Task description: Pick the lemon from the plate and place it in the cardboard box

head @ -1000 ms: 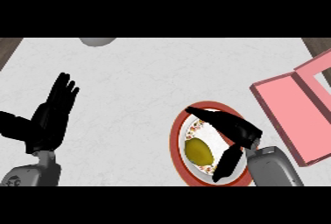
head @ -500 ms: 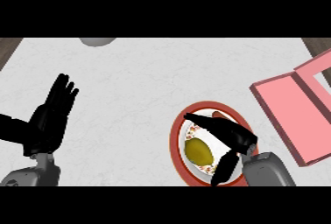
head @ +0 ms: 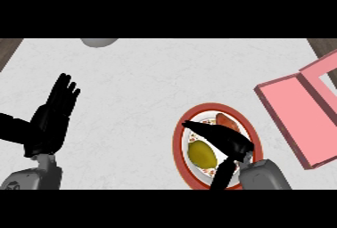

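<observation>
One white desk holds everything. The pink box lies open, right of the plate. My right hand hangs over the plate, fingers spread, holding nothing. My left hand rests open, well left of the plate. The yellow lemon sits on the plate, between my right thumb and fingers.

lemon: yellow | plate: red rim, white speckled centre | box: pink | counter: pale grey
</observation>
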Action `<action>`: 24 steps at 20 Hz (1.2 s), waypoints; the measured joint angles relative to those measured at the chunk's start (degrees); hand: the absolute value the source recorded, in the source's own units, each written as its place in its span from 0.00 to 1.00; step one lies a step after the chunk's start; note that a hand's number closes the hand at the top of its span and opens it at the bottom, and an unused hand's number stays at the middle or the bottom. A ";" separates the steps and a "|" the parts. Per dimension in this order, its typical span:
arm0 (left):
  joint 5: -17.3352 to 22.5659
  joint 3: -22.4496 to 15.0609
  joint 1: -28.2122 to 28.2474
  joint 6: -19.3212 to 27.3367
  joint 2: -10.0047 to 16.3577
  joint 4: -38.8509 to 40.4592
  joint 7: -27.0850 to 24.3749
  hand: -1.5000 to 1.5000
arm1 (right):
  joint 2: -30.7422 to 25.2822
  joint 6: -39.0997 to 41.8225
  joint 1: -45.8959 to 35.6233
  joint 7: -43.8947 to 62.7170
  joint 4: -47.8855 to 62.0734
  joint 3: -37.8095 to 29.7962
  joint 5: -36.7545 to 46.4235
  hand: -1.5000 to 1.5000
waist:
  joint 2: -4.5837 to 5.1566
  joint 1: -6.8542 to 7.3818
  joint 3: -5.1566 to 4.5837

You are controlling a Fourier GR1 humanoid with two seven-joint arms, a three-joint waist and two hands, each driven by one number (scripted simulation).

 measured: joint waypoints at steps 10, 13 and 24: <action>-0.84 0.18 0.17 -0.26 -0.74 -0.69 0.45 0.50 | -0.25 -3.87 -2.64 -7.12 2.28 1.03 5.29 1.00 | 0.01 0.09 0.01; -0.47 0.51 1.00 -1.07 -0.41 -1.82 0.96 0.50 | -0.18 -6.63 -2.31 -9.60 3.06 1.32 7.32 1.00 | 0.00 0.10 0.00; -0.68 0.96 0.77 -0.88 -0.82 -0.56 0.24 0.50 | 4.64 -21.60 -0.56 16.34 -6.33 19.55 25.64 1.00 | -0.38 -0.15 -0.07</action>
